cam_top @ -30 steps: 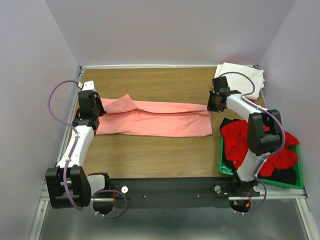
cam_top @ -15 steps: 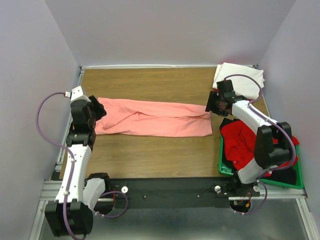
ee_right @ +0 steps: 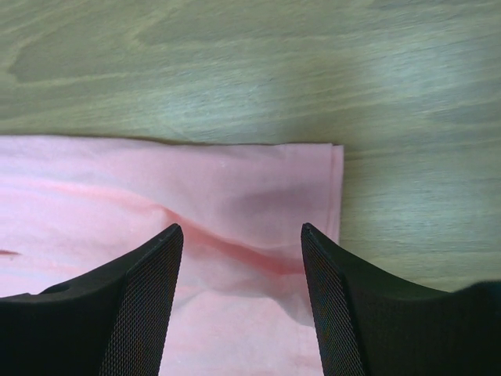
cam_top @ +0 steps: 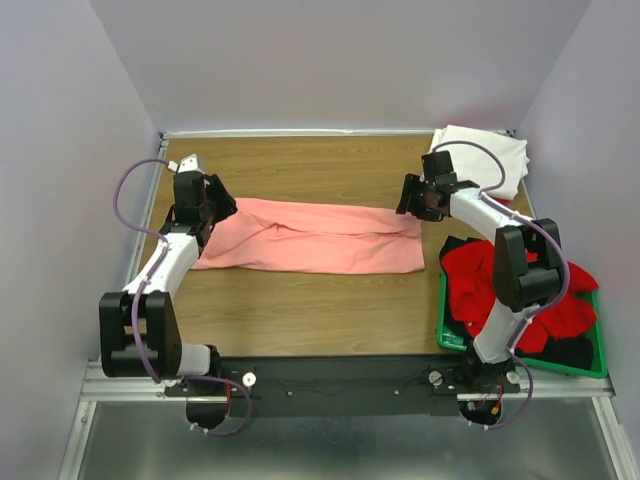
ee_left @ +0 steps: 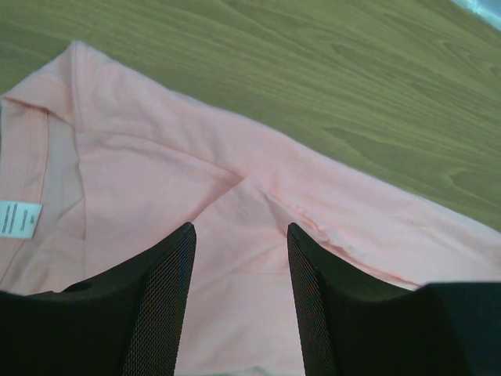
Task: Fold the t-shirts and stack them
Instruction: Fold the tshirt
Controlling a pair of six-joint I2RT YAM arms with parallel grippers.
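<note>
Top external: the pink shirt (cam_top: 310,238) lies as a long band across the mid-bench (cam_top: 300,310), with bare wood along the far and near edges. Over its collar end hovers the left end effector (cam_top: 222,207), and over its other end the right end effector (cam_top: 408,198). Both are parted and hold nothing.

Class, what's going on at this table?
Two robot arms are folding a pink shirt, which lies as a long strip on the table. The left pincer is open over its collar end, the right pincer open over the other end. A folded white shirt sits far right; red shirts wait in the green crate.
</note>
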